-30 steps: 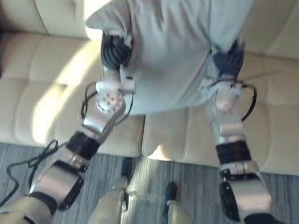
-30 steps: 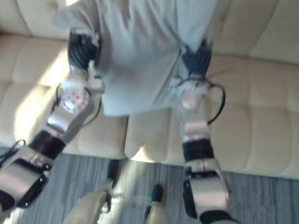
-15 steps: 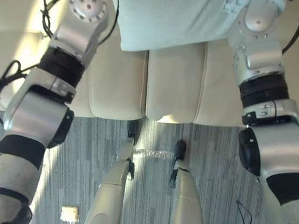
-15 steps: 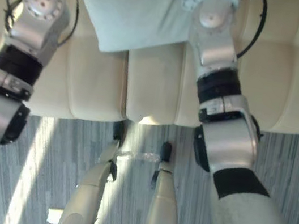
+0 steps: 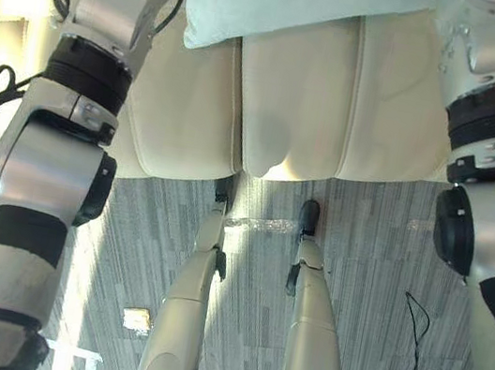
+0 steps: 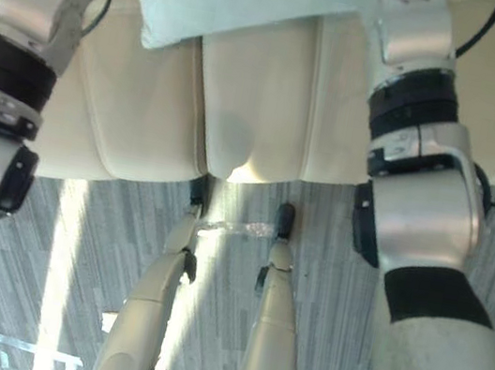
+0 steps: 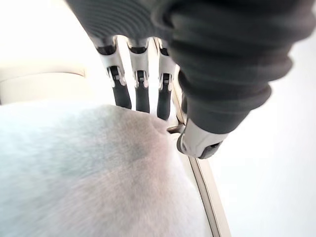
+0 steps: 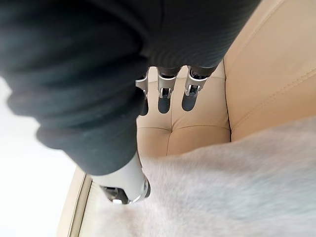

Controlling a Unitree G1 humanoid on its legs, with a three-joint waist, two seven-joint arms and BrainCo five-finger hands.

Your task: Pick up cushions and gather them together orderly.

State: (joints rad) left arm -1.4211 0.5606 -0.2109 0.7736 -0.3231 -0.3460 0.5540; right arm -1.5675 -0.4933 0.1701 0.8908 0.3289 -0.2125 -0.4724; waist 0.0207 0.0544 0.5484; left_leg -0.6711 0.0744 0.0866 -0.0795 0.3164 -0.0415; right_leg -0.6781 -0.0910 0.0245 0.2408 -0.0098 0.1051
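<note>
With the view tipped down toward the floor since a second earlier, the pale cushion (image 5: 288, 2) stayed above the sofa (image 5: 298, 108) seat, pressed between the left hand (image 7: 142, 94) and right hand (image 8: 165, 93), fingers straight, so the set-down seemed under way
</note>
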